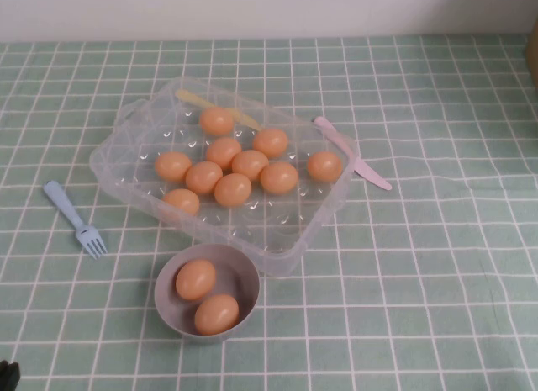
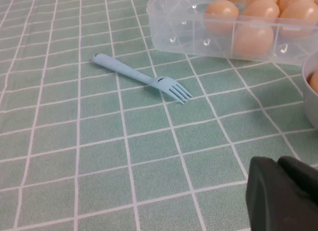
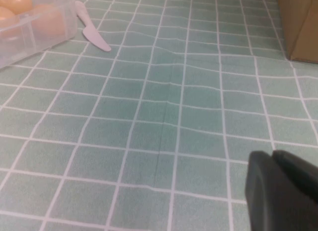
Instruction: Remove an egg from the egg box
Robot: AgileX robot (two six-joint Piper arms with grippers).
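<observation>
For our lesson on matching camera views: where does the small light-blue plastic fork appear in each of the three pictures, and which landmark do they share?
High view: the light-blue plastic fork lies on the checked cloth, left of the clear plastic egg box.
Left wrist view: the fork lies mid-picture, beside the egg box; the left gripper shows at the edge.
Right wrist view: no fork; the right gripper shows.
Shared landmark: the egg box.

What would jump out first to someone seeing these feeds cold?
The clear egg box at the table's centre, holding ten orange-brown eggs, with a grey bowl just in front of it carrying two more. A blue fork lies to its left, a pink knife to its right. Both end effectors, left and right, hang low over bare cloth, away from the box.
</observation>
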